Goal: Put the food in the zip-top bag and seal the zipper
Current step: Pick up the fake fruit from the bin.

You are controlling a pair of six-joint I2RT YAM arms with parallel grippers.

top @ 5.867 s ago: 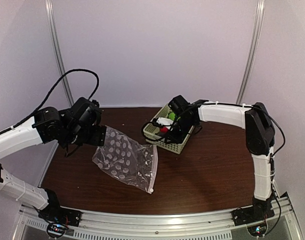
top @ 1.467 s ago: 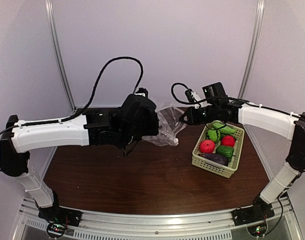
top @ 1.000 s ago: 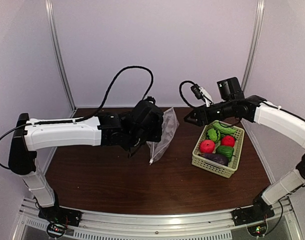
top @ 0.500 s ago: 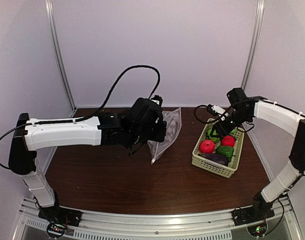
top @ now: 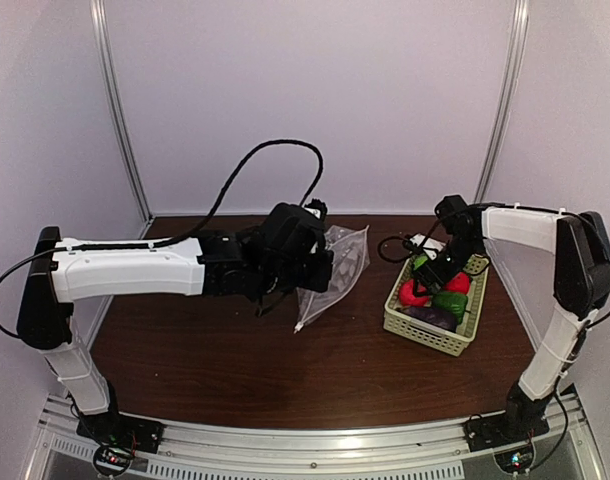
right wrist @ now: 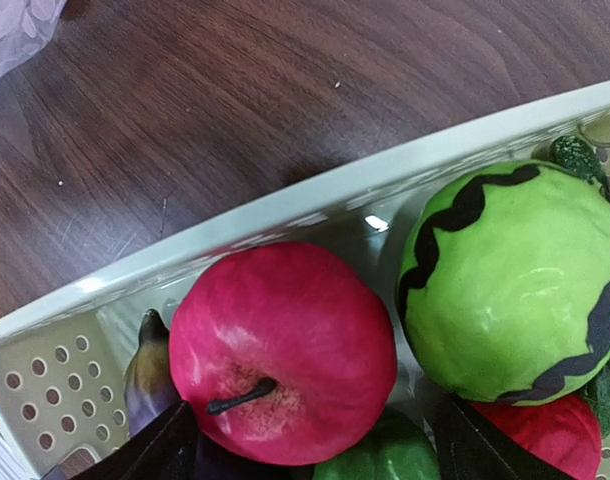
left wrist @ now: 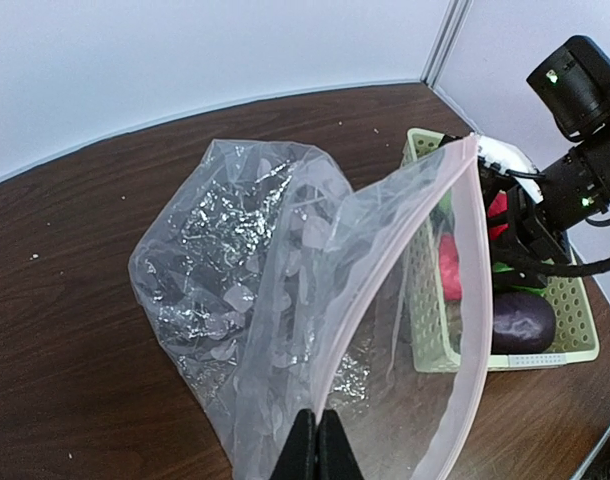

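Your basket (top: pixel 430 338) holds the food (top: pixel 450 300) — red apple (right wrist: pixel 282 350), striped green melon (right wrist: pixel 515 290), purple piece (left wrist: pixel 523 322) — your right gripper (right wrist: pixel 315 450) spread wide over the apple, while your left gripper (left wrist: pixel 316 445) pinches the zip-top bag (left wrist: pixel 275 290) at its mouth edge, bag gaping just beside the basket, tabletop (top: pixel 285 380) open in front
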